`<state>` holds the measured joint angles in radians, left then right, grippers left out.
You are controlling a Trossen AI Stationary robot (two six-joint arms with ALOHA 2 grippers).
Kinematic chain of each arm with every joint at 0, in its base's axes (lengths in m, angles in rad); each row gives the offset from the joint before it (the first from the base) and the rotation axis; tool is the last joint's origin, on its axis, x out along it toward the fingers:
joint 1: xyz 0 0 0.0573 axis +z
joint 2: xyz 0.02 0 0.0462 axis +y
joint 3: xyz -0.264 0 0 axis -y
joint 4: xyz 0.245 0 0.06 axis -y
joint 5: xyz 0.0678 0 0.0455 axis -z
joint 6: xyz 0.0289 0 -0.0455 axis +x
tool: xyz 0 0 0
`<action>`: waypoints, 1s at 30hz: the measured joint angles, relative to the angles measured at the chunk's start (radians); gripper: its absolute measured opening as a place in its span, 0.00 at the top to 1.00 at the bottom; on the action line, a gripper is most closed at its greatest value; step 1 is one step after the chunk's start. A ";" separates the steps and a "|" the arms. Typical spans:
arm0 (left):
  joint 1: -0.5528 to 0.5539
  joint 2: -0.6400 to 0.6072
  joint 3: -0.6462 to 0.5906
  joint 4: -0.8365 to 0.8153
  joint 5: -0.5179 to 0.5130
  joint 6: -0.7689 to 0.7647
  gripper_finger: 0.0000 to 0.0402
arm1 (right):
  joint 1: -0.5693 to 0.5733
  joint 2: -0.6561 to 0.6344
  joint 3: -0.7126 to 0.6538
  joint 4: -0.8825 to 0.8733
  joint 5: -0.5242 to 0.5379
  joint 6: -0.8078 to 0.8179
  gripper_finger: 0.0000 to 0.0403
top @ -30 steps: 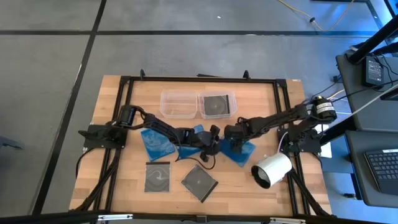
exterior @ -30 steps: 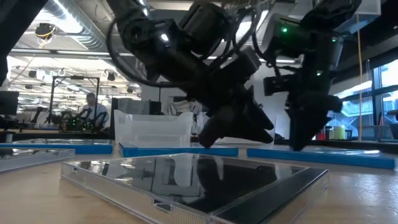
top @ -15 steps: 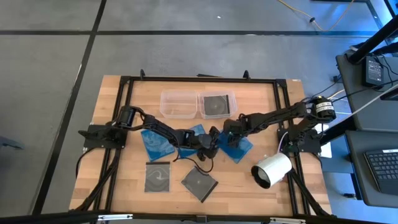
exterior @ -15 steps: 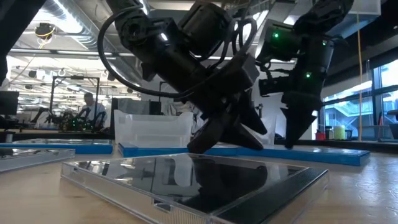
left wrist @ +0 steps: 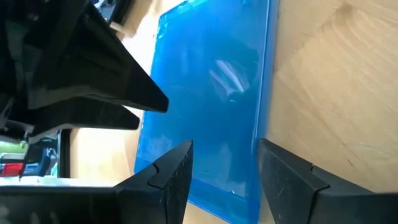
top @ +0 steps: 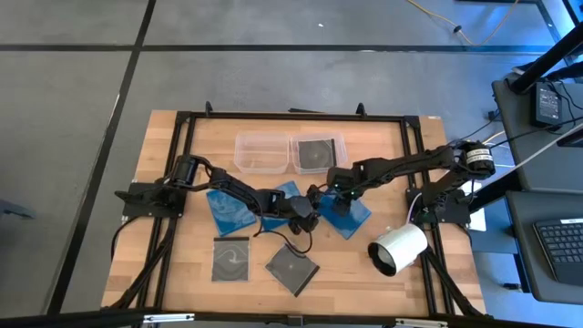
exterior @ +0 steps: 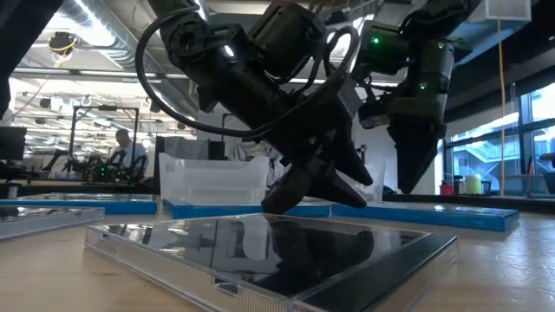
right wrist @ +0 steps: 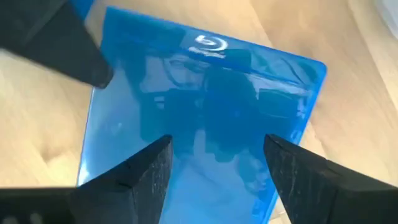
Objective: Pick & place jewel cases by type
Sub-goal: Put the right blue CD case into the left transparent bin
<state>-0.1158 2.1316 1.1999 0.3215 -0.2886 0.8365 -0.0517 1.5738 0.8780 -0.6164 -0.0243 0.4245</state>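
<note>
1. High view shows two clear tubs side by side at the far edge of the wooden counter (top: 182, 264). The left tub (top: 261, 151) holds nothing I can make out; the right tub (top: 318, 153) holds one dark jewel case (top: 316, 155) lying flat.
2. Just nearer than the right tub, a blue jewel case (top: 351, 217) lies flat on the counter, and both claws meet over its left edge.
3. The left claw (top: 310, 219) reaches toward it from the left tub's side. In the left wrist view its fingers (left wrist: 171, 177) stand apart, with that blue case (left wrist: 211, 106) between and beyond them; whether they touch it I cannot tell.
4. The right claw (top: 335, 199) sits over the blue case. In the right wrist view its fingers (right wrist: 146, 171) are spread wide above the blue case (right wrist: 205, 112), gripping nothing.
5. Nearer than the left tub lie two more blue cases: one (top: 228, 208) partly under the left arm, another (top: 284, 193) close beside the left claw.
6. Two dark cases rest at the near edge, well apart from the tubs: one square to the counter (top: 230, 260), one turned diamond-wise (top: 291, 268).
7. A white cylinder (top: 398, 248) lies on its side, nearer and to the right of the right tub.
</note>
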 joint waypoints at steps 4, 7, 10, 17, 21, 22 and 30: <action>0.000 0.002 0.000 0.015 -0.006 -0.001 0.58 | 0.002 0.000 0.000 0.009 -0.031 0.029 0.37; -0.002 0.002 0.005 0.006 -0.021 -0.006 0.57 | 0.002 -0.017 0.000 0.012 -0.034 0.060 0.37; -0.002 0.003 0.046 -0.079 -0.043 -0.011 0.55 | -0.005 -0.059 0.001 0.012 -0.060 0.085 0.37; 0.015 0.003 0.125 -0.218 0.043 -0.011 0.42 | -0.029 -0.209 -0.007 0.016 -0.074 0.175 0.37; 0.021 0.003 0.125 -0.231 0.063 -0.003 0.33 | -0.065 -0.280 -0.066 0.016 -0.147 0.227 0.37; 0.021 0.003 0.125 -0.237 0.064 -0.002 0.32 | -0.077 -0.294 -0.088 0.033 -0.164 0.232 0.37; 0.020 0.003 0.125 -0.247 0.093 -0.035 0.26 | -0.166 -0.348 -0.303 0.313 -0.340 0.306 0.37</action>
<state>-0.0959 2.1345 1.3247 0.0750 -0.1958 0.8019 -0.2174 1.2260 0.5749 -0.3039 -0.3639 0.7306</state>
